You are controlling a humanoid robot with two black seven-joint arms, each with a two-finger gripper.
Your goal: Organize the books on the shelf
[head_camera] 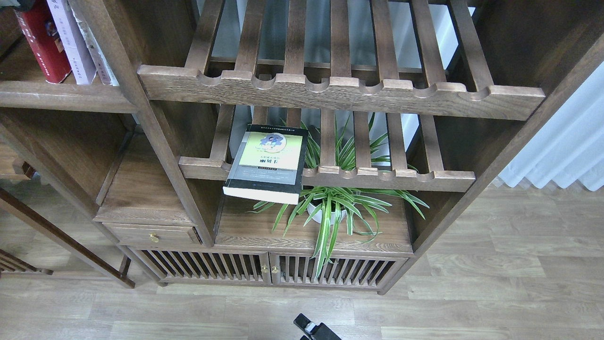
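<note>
The thick red book (42, 47) stands upright on the solid dark-brown shelf (61, 97) at the top left, against the pale lavender book (71, 42). A dark part (19, 4) shows over the red book at the frame's corner; it may be my left gripper, and its fingers cannot be told apart. The black-bordered book with the yellow-green panel (268, 163) lies flat on the lower slatted rack (387, 178), its front end overhanging the rail. A small black part of my right arm (315, 329) shows at the bottom edge, far from all the books.
A thin whitish book (96, 52) leans right of the lavender one. An upper slatted rack (339, 92) sits above the lower one. A potted spider plant (330, 208) stands on the board below. A small drawer (151, 234) is lower left. White curtain (561, 146) hangs at right.
</note>
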